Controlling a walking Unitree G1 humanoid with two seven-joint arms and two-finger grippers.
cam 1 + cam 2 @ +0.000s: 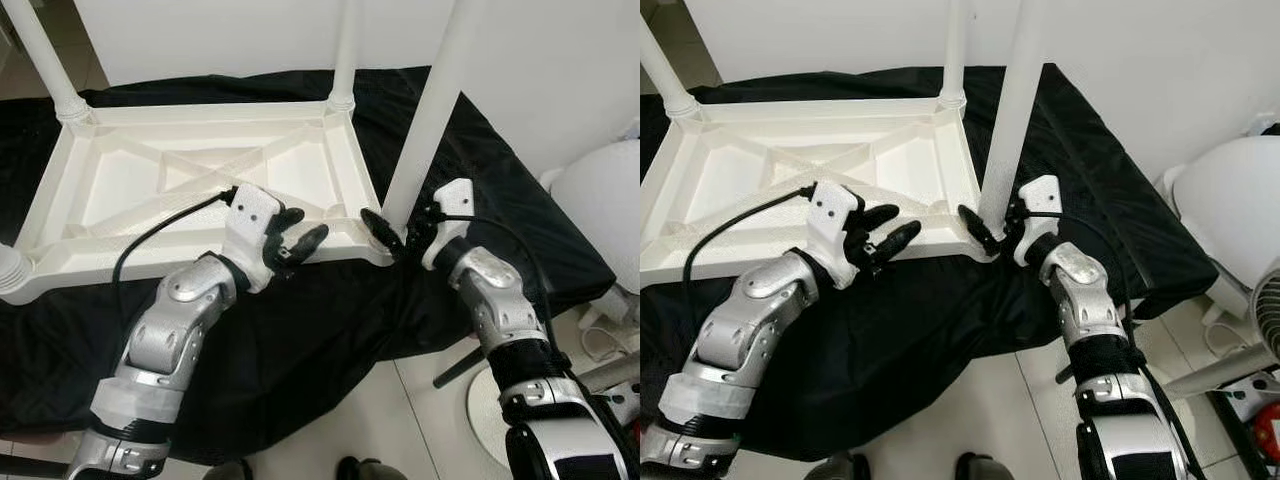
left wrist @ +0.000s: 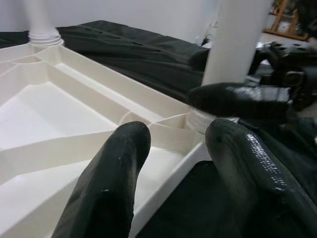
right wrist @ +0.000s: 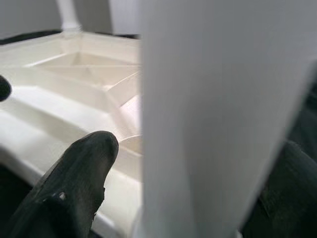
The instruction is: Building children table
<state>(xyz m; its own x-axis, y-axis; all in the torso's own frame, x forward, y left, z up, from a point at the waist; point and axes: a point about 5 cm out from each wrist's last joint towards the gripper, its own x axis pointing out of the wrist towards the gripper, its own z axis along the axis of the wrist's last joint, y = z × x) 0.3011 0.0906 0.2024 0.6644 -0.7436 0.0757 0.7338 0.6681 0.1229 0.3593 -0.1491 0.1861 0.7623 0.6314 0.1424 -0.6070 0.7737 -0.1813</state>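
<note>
While the right gripper [image 1: 400,235] stands open around the near table leg [image 1: 432,110], the left gripper [image 1: 296,240] hovers spread and empty over the overturned tabletop [image 1: 120,180].

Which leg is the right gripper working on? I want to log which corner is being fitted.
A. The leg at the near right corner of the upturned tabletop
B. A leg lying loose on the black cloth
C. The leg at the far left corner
A: the right gripper straddles the base of the upright white leg at the near right corner of the upturned tabletop.
</note>
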